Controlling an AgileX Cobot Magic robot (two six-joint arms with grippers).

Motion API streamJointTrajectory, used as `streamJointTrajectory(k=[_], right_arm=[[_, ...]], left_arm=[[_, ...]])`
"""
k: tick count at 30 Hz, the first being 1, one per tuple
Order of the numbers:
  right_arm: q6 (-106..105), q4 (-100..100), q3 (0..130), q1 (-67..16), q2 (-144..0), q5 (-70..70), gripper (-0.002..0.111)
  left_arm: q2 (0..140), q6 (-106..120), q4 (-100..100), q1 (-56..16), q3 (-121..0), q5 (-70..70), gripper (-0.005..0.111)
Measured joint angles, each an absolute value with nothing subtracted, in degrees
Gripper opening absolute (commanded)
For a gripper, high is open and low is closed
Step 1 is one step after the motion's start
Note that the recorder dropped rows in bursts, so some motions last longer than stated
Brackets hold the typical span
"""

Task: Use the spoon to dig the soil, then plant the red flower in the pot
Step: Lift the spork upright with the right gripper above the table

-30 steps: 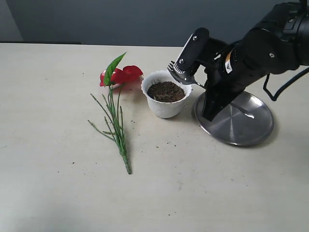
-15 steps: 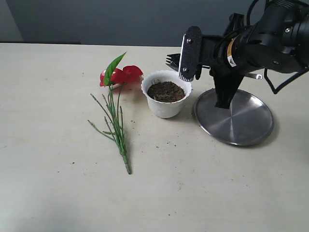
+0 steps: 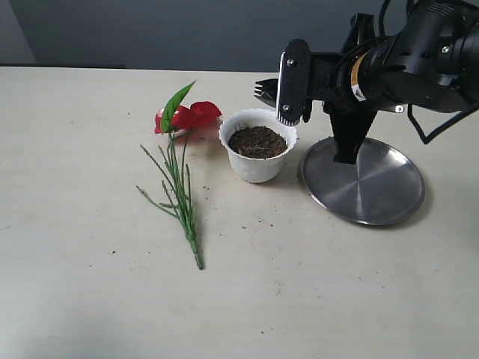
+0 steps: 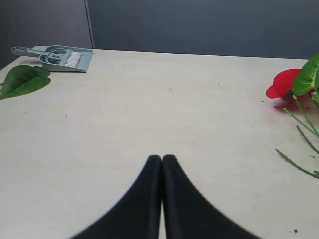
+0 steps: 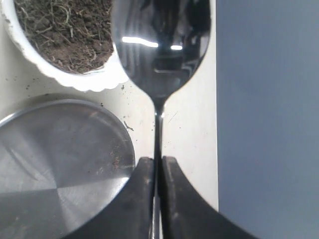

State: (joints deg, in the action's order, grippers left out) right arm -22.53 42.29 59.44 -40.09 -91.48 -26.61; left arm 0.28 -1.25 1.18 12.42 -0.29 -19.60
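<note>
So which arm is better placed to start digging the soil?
The right one. The right gripper is shut on the spoon, whose bowl hangs right by the pot of soil. The left gripper is shut, holds nothing, and its camera shows the flower but no pot.

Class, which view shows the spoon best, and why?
The right wrist view: the spoon is close-up, bowl and handle clear, gripped by the right hand. The exterior view shows only its tined tip and the end of its handle. The left wrist view misses it.
</note>
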Motion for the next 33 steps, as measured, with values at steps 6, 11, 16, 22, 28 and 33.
streamJointTrajectory(k=[6, 11, 16, 22, 28, 33], right_arm=[[-22.54, 42.29, 59.44, -40.09, -91.48, -26.50, -0.001], [-22.54, 42.29, 59.44, -40.09, -91.48, -26.50, -0.001], [-22.54, 42.29, 59.44, -40.09, -91.48, -26.50, -0.001], [-22.54, 42.41, 59.44, -40.09, -91.48, -26.50, -0.001], [-22.54, 43.73, 59.44, -40.09, -91.48, -24.78, -0.001], [-22.54, 45.19, 59.44, -40.09, -91.48, -21.20, -0.001]], left_arm=[[0.28, -1.25, 1.18, 12.42, -0.29, -19.60, 0.000], [0.28, -1.25, 1.18, 12.42, -0.29, -19.60, 0.000], [0.28, -1.25, 1.18, 12.42, -0.29, -19.60, 0.000], [0.28, -1.25, 1.18, 12.42, -0.29, -19.60, 0.000], [0.28, -1.25, 1.18, 12.42, -0.29, -19.60, 0.000], [0.28, -1.25, 1.18, 12.42, -0.29, -19.60, 0.000]])
